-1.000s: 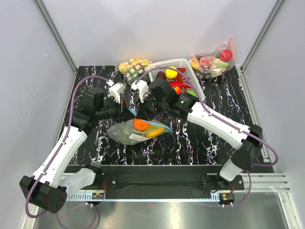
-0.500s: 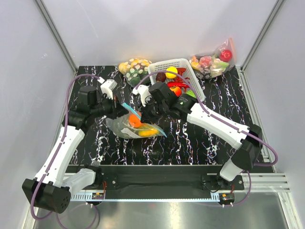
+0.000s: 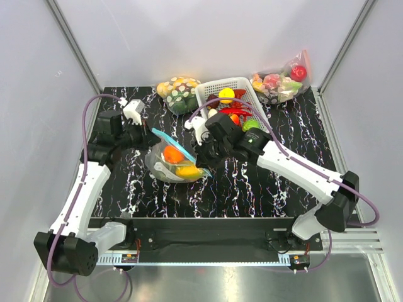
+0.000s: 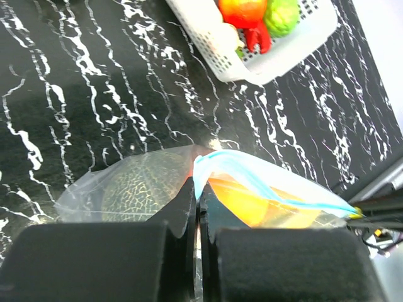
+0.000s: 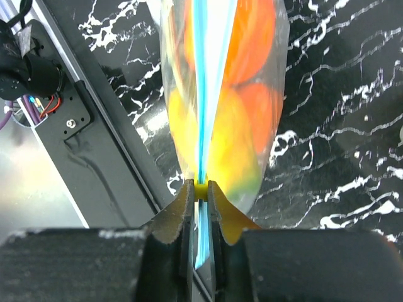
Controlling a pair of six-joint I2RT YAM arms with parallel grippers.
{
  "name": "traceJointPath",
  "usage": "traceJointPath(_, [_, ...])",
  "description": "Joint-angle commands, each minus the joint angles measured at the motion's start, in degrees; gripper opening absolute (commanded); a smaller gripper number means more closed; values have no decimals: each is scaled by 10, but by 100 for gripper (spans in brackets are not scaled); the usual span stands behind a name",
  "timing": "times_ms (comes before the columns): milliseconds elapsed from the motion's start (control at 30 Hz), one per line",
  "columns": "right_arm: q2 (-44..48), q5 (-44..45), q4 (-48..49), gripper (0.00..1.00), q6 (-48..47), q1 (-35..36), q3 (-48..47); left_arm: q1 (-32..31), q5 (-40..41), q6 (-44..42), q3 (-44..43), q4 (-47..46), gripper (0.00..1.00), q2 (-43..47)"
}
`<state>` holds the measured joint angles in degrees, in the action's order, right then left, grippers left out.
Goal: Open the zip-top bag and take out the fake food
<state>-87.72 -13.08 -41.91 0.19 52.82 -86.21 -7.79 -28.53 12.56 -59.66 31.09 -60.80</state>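
Two hands (image 4: 196, 184) (image 5: 200, 187) — one zip-top bag (image 3: 169, 168)

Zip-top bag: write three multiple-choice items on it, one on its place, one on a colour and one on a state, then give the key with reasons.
1. Where is the zip-top bag?
A. In the white basket.
B. Between the left gripper and the right gripper.
C. In the table's far right corner.

2. What colour is its zip strip?
A. Teal-blue.
B. Red.
C. Black.

3. What is the right gripper's state?
A. Open above the bag.
B. Shut on nothing.
C. Shut on the end of the zip strip.

Key:
1 B, the top view shows the bag spanning the gap between both grippers.
2 A, the right wrist view shows a bright teal-blue line along the bag.
3 C, the right wrist view shows the fingers pinched on the strip.
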Motion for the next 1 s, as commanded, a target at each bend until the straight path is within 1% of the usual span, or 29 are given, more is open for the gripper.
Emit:
traceJointPath(0, [43, 12, -48, 5, 24, 3, 15, 22, 53, -7, -16, -71, 0, -8])
traceJointPath(233, [78, 28, -68, 5, 48, 3, 41, 37, 63, -10, -17, -75, 0, -19])
traceJointPath(467, [91, 33, -81, 6, 57, 2, 50, 40, 55, -16, -23, -81, 0, -31])
traceJointPath(533, [90, 34, -81, 6, 61, 1, 40, 41, 24, -24, -21, -88, 0, -34])
traceJointPath(600, [83, 33, -81, 8, 62, 3, 26, 41, -30, -30, -15, -103, 0, -32])
traceJointPath(633, [75, 32, -83, 16, 61, 3, 6, 41, -53, -38, -11, -109, 0, -30])
traceJointPath(667, [70, 33, -83, 26, 59, 3, -5, 41, -103, -41, -5, -119, 0, -29])
traceJointPath(700, [65, 32, -84, 35, 56, 3, -15, 41, -126, -44, -3, -123, 0, -28])
traceJointPath(733, [55, 34, -83, 49, 55, 2, -34, 41, -146, -46, -2, -125, 0, -29])
traceJointPath(767, [51, 35, -77, 53, 53, 3, -43, 41, -179, -47, -1, -126, 0, -31])
traceJointPath(867, [43, 46, -50, 62, 44, 2, -66, 41, -213, -51, 2, -123, 0, -31])
traceJointPath(967, [36, 49, -4, 65, 38, -3, -65, 40, -225, -56, 1, -115, 0, -33])
